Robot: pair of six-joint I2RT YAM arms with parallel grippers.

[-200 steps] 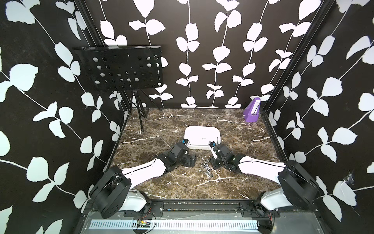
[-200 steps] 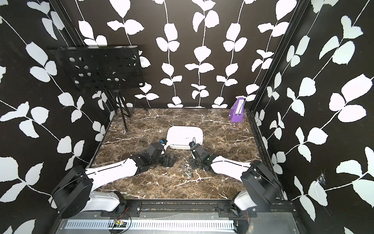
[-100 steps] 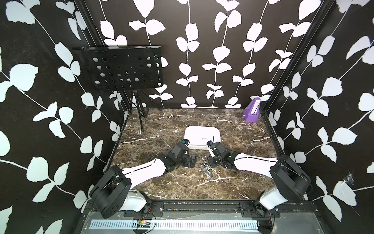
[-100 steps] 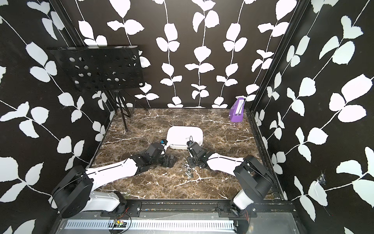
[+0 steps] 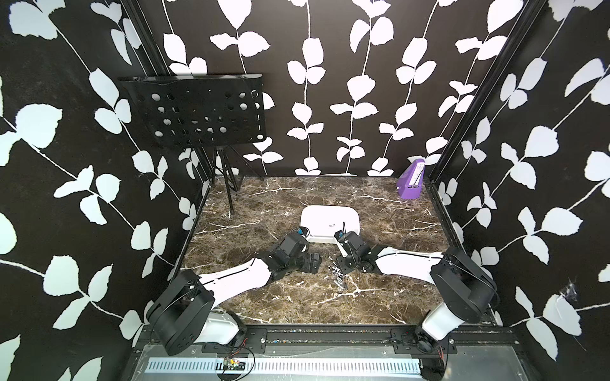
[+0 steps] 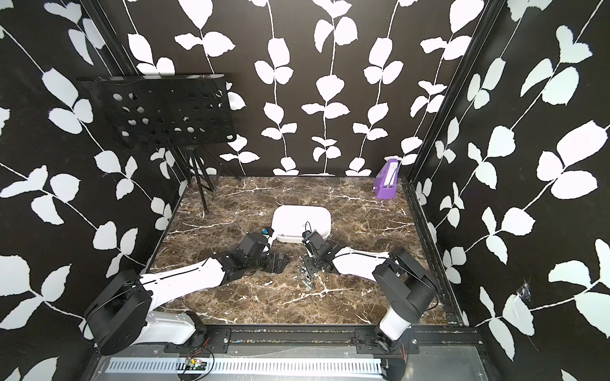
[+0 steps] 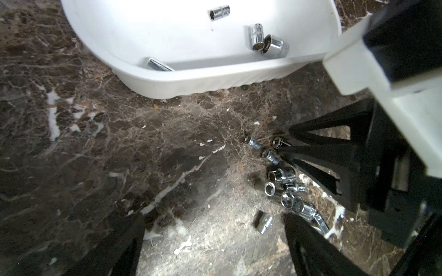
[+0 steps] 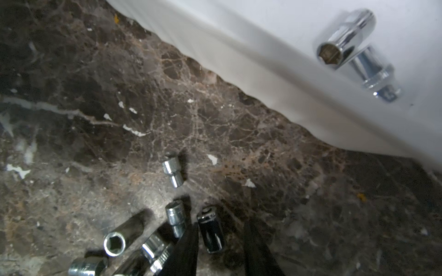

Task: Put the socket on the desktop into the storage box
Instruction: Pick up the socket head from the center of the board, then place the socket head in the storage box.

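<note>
Several chrome sockets (image 5: 338,278) lie in a loose cluster on the brown marble desktop (image 5: 297,306), just in front of the white storage box (image 5: 330,219). In the right wrist view a dark socket (image 8: 211,233) lies between the fingers of my right gripper (image 8: 221,251). The jaws stand apart, with a gap on one side of that socket. My left gripper (image 7: 215,241) hovers low above the desktop beside the cluster, open, with one small socket (image 7: 264,223) near one finger. Several sockets (image 7: 257,35) lie inside the box.
A purple wedge-shaped box (image 5: 411,183) stands in the back right corner. A black perforated music stand (image 5: 198,115) on a tripod occupies the back left. Patterned walls close in both sides.
The right arm has swung slightly left and lowered its gripper onto the socket cluster, its jaws narrowing. The left arm has not moved.
</note>
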